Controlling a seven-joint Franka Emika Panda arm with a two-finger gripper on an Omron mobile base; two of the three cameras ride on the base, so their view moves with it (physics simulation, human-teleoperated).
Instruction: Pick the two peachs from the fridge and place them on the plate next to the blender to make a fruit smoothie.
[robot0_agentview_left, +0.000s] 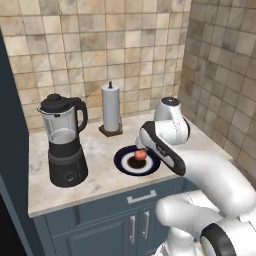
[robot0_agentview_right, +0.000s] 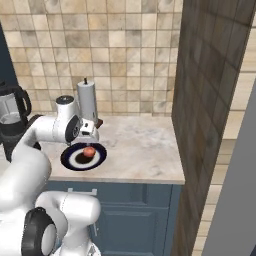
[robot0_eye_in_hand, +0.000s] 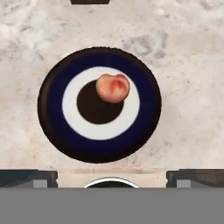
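Note:
One peach (robot0_agentview_left: 140, 155) (robot0_agentview_right: 89, 151) (robot0_eye_in_hand: 113, 88), red-orange with a yellowish patch, lies on the plate (robot0_agentview_left: 125, 162) (robot0_agentview_right: 72, 159) (robot0_eye_in_hand: 52, 113), a little off its centre. The plate is dark navy with a pale ring and rests on the marble counter to the right of the black blender (robot0_agentview_left: 65, 140) (robot0_agentview_right: 10, 117). My gripper (robot0_agentview_right: 91, 135) (robot0_eye_in_hand: 111, 177) hangs just above the plate, open, its fingertips (robot0_eye_in_hand: 28, 177) spread wide with nothing between them. It is clear of the peach. The fridge is out of view.
A white paper towel roll (robot0_agentview_left: 111, 107) (robot0_agentview_right: 88, 102) stands behind the plate against the tiled back wall. A tiled side wall (robot0_agentview_right: 210, 100) closes the counter on the right. Bare marble (robot0_agentview_right: 140, 150) lies between plate and wall. Blue cabinet fronts (robot0_agentview_left: 100, 225) run below.

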